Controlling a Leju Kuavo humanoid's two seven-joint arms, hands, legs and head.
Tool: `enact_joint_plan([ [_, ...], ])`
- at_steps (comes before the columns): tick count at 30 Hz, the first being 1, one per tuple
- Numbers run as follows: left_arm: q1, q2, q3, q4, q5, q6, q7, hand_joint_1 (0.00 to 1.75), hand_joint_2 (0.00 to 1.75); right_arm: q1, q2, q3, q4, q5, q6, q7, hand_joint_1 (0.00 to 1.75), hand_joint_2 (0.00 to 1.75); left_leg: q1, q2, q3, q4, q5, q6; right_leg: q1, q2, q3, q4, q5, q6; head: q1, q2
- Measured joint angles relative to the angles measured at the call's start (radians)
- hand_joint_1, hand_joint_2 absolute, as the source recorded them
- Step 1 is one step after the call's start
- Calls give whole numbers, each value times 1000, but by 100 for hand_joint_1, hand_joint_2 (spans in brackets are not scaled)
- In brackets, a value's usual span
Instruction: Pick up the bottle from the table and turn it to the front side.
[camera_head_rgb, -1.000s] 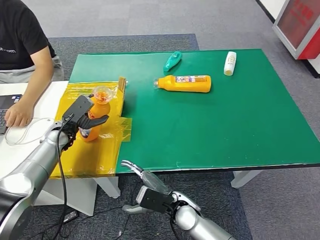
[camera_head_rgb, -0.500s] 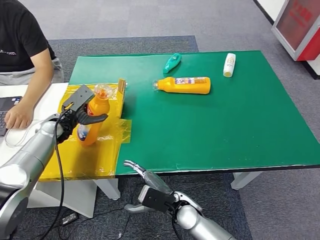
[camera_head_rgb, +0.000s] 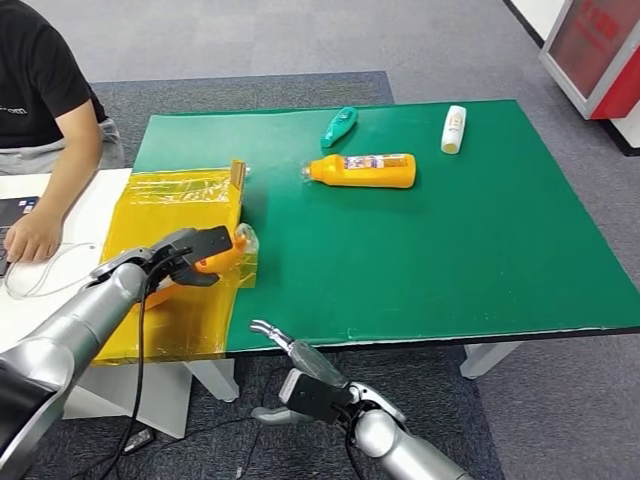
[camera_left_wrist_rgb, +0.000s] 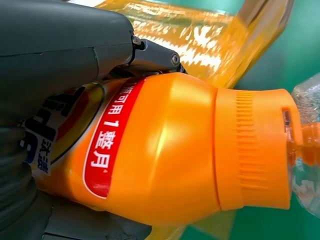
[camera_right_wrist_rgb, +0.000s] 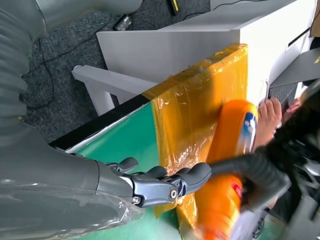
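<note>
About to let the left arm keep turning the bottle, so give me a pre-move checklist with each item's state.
1. Left hand grips the orange plastic bottle: ok.
2. Bottle cap is on: ok.
3. Label's front side faces forward: cannot tell; red and white print shows in the left wrist view.
4. Right hand hangs below the green table edge, holding nothing: ok.
5. Person's hand rests on the white desk, apart from the bottle: ok.
6. Long orange bottle lies far from the held one: ok.

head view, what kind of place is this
Probably an office or lab test area: grey carpet floor, a green-topped work table with plastic bottles lying on it, and a person's hand at a white desk beside it.
</note>
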Motion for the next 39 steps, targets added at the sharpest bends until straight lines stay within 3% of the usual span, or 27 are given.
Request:
enact_joint_plan([
  [10,14,21,-103,22,-109,77,-22,175,175,1,0,-19,4,15,9,-12,0,175,0,-1,-3,-1,1,0,0,-1,-3,0,0,-1,0,0],
  [16,32,28,-165,27,-212,223,-37,175,175,1,1,-33,4,27,16,-15,0,175,0,-1,-12,-1,4,0,0,-2,-11,0,2,1,0,0],
  [21,36,31,-195,29,-243,291,-52,175,175,2,1,-35,4,28,17,-15,0,175,0,-3,-15,-1,5,0,0,-4,-14,0,2,2,0,0],
  [24,45,32,-205,30,-259,428,-90,175,175,2,2,-35,5,29,19,-15,0,175,0,-3,-19,0,5,0,0,-4,-17,0,2,2,0,0],
  [31,63,11,-148,30,-181,699,-190,175,175,-7,21,-33,14,21,10,-2,0,175,0,-4,-26,0,6,1,0,-4,-23,1,3,2,0,0],
  [38,79,-8,-71,30,-133,722,-214,175,175,-16,33,-32,22,13,-1,2,0,175,0,-4,-28,0,6,1,0,-5,-26,1,3,2,0,0],
  [39,79,-9,-65,30,-127,717,-213,167,175,-16,34,-31,22,12,-1,2,0,175,0,-4,-28,0,6,1,0,-5,-26,1,3,2,0,0],
])
